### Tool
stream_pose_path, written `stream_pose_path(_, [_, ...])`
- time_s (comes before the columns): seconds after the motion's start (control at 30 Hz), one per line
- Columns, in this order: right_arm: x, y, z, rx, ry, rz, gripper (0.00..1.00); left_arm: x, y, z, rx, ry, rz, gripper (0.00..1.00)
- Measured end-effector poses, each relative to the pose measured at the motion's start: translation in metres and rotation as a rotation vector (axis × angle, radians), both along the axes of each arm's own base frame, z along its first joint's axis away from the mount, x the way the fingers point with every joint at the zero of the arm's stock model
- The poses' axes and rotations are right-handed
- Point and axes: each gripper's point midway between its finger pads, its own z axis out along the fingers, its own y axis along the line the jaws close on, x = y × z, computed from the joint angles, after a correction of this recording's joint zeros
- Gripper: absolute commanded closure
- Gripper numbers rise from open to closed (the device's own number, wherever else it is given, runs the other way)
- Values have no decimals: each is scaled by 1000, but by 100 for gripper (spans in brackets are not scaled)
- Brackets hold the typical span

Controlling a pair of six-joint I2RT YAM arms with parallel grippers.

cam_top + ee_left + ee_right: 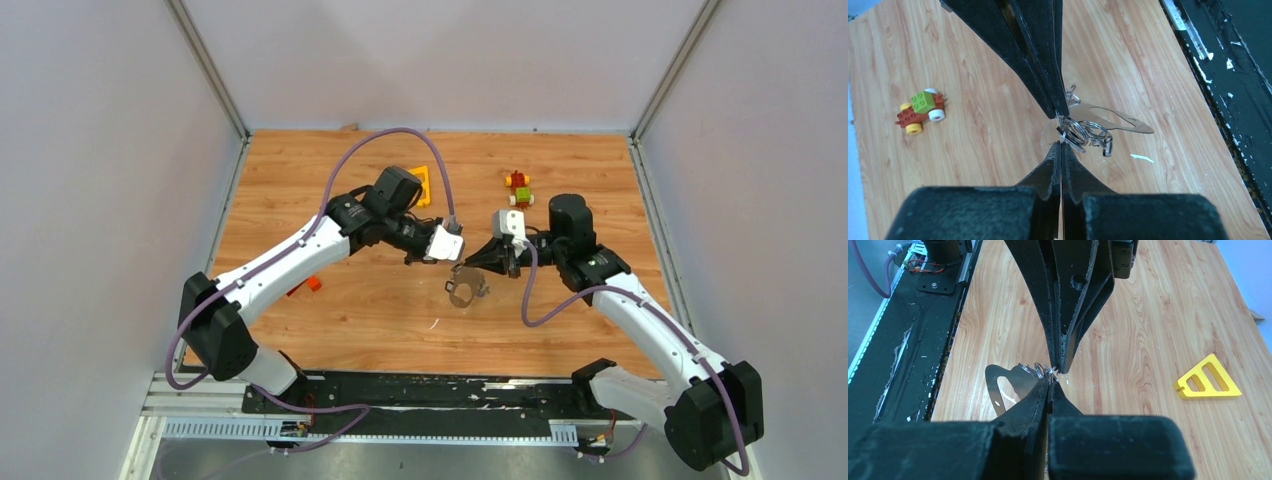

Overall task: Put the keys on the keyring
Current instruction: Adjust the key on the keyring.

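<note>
My two grippers meet tip to tip above the middle of the wooden table. The left gripper [1061, 143] is shut, with a thin wire ring of the keys [1087, 134] pinched at its tips. This tangle of small rings with a dark tag hangs between the two tips. The right gripper [1049, 380] is shut too. The keyring [996, 386], a flat silver loop, ends right at the right gripper's tips and looks held there. From above, the keyring [465, 289] dangles just below both grippers. Single keys are too small to make out.
A red, green and yellow toy block figure [518, 188] sits behind the right arm. A yellow triangle frame [423, 185] lies behind the left wrist. A small orange piece [312, 284] rests by the left arm. The black base rail [430, 390] runs along the near edge.
</note>
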Motion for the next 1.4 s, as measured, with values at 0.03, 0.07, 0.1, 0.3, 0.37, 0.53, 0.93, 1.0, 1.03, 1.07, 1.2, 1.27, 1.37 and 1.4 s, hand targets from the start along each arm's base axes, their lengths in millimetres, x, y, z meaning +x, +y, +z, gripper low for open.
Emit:
stream_pose_path(0.03, [0, 0, 0, 1, 4, -4, 100, 0, 0, 0, -2, -2, 0, 100])
stream_pose_path(0.07, [1, 0, 1, 2, 6, -7, 100, 0, -1, 0, -3, -3, -1, 100])
stream_pose_path(0.1, [2, 0, 1, 3, 9, -12, 100, 0, -2, 1, -5, -6, -3, 100])
stream_pose_path(0.3, [4, 1, 3, 12, 31, -30, 100, 0, -4, 1, -9, -13, -8, 100])
stream_pose_path(0.37, [4, 0, 1, 13, 41, -35, 100, -1, -5, -1, -5, -8, -11, 100])
stream_pose_path(0.53, [6, 0, -5, 10, 65, -57, 100, 0, -8, -7, 4, 20, -3, 96])
stream_pose_path(0.93, [9, 0, -4, 11, 53, -71, 100, 2, -9, -9, 14, 30, 20, 69])
stream_pose_path(1.0, [9, 0, -4, 11, 52, -71, 100, 3, -9, -9, 18, 26, 26, 68])
stream_pose_path(1.03, [9, 0, -4, 11, 52, -71, 100, 3, -8, -9, 19, 24, 27, 67])
stream_pose_path(1.07, [9, 0, -4, 11, 51, -71, 100, 4, -8, -9, 20, 23, 29, 67])
stream_pose_path(1.2, [9, 0, -4, 11, 50, -70, 100, 5, -10, -7, 9, 21, 35, 66])
stream_pose_path(1.27, [9, 0, -4, 11, 48, -70, 100, 6, -12, -5, 0, 22, 41, 66])
stream_pose_path(1.37, [10, 0, -3, 13, 45, -70, 100, 7, -14, -2, -12, 26, 49, 66])
stream_pose_path(1.4, [10, 0, -3, 14, 44, -70, 100, 7, -14, -2, -14, 30, 51, 67])
